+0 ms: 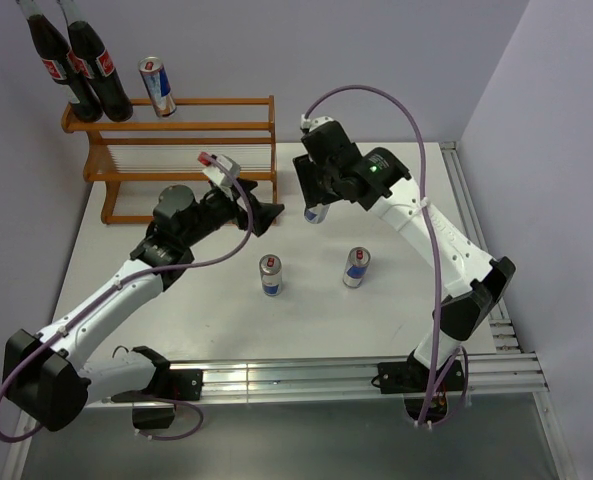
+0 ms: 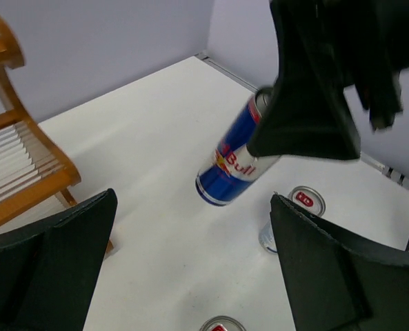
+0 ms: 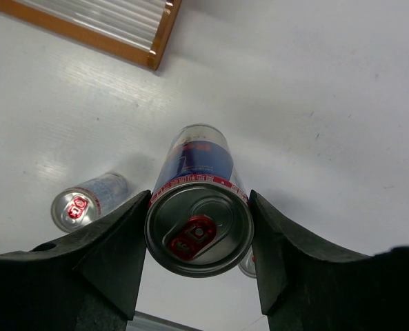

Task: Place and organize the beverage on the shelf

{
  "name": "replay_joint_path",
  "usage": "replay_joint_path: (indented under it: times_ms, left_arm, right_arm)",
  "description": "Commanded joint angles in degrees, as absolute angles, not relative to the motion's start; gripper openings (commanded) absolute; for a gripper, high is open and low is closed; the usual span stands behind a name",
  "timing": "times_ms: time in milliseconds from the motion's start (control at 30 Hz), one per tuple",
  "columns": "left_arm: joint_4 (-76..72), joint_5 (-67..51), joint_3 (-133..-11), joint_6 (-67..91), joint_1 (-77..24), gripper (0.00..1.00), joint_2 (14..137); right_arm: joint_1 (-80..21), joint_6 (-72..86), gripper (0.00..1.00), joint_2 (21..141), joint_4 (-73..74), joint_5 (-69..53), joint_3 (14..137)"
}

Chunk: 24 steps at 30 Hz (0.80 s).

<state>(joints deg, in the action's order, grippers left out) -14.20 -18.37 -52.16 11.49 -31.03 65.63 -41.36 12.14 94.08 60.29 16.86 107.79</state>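
My right gripper (image 1: 314,197) is shut on a blue-and-silver can (image 1: 316,211) and holds it tilted above the table, right of the shelf (image 1: 191,150). In the right wrist view the fingers (image 3: 114,252) clamp the can (image 3: 198,224) just under its rim. My left gripper (image 1: 264,216) is open and empty, just left of that can. It also shows in the left wrist view (image 2: 194,207), with the held can (image 2: 232,165) beyond it. Two cola bottles (image 1: 71,60) and one can (image 1: 157,87) stand on the shelf's top tier at the left. Two cans (image 1: 270,275) (image 1: 356,267) stand on the table.
The shelf's lower tiers (image 1: 176,190) hold nothing. The shelf's corner post (image 2: 25,172) is close to my left finger. A metal rail (image 1: 326,378) runs along the near edge and another (image 1: 471,200) along the right. Walls close off the back and the right.
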Motion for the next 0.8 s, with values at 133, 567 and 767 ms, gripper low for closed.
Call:
replay_joint_path:
  times_ms: [133, 567, 767]
  left_arm:
    - [-29.61, -18.12, -45.62, -1.56, -36.73, 1.00, 66.27]
    - [-29.80, -9.06, -46.58, -9.58, -44.38, 1.00, 70.22]
    - [-30.32, -8.44, -46.67, -9.84, -44.74, 0.96, 71.45]
  right_arm:
    - [-42.27, 10.55, 0.18, 91.85, 63.10, 15.03, 115.40]
    - [-47.19, 9.40, 0.15, 89.74, 63.11, 10.90, 116.10]
    - [-48.25, 9.40, 0.15, 89.03, 62.49, 9.32, 116.10]
